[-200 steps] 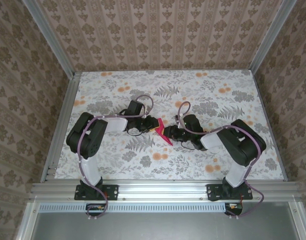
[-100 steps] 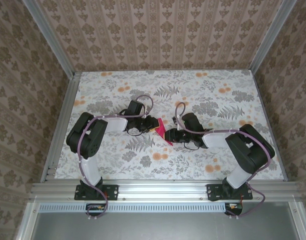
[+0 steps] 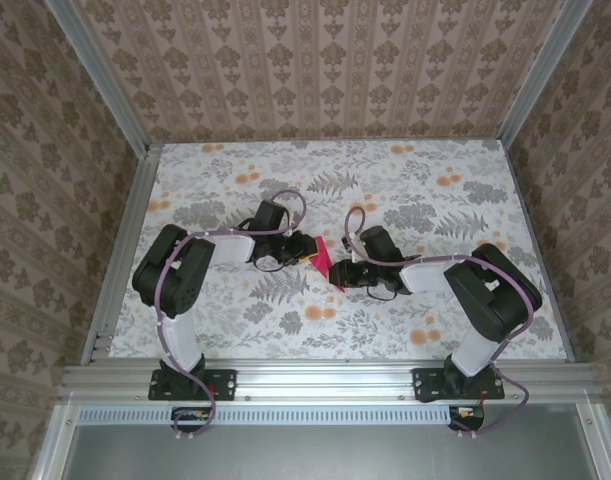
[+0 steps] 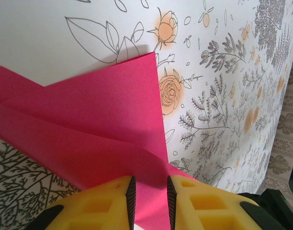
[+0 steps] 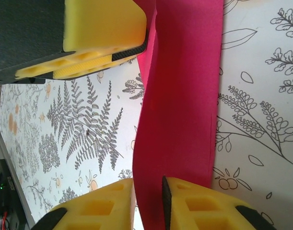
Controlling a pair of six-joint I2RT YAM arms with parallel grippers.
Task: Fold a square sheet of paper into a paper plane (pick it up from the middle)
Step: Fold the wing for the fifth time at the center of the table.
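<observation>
In the top view, the left gripper [image 3: 311, 258] and the right gripper [image 3: 339, 276] are meeting nose to nose at the middle of the table [image 3: 225, 310]. The paper [image 3: 326, 268] is showing between them as a small pink wedge; whether it is touching the table there I cannot tell. In the left wrist view, the left gripper's fingers [image 4: 108, 203] are standing a little open over a folded edge of the paper, while its layers are fanning out beyond them above the table, not yet lying flat on one another. In the right wrist view, the right gripper's fingers [image 5: 199, 206] are likewise a little open and still closing over one end of a long folded strip, with the left gripper's yellow pads standing a little open at the strip's other end. The step in hand seems to be setting a lengthwise fold while both grippers are sharing the paper. To do it well, both grippers should be pinching firm and level, drawing gently apart so the strip is running taut and the loose layers are closing along the ridge. Any twisting between the wrists is risking a skewed crease or a tear in such thin paper, so the wrists should be moving together.
</observation>
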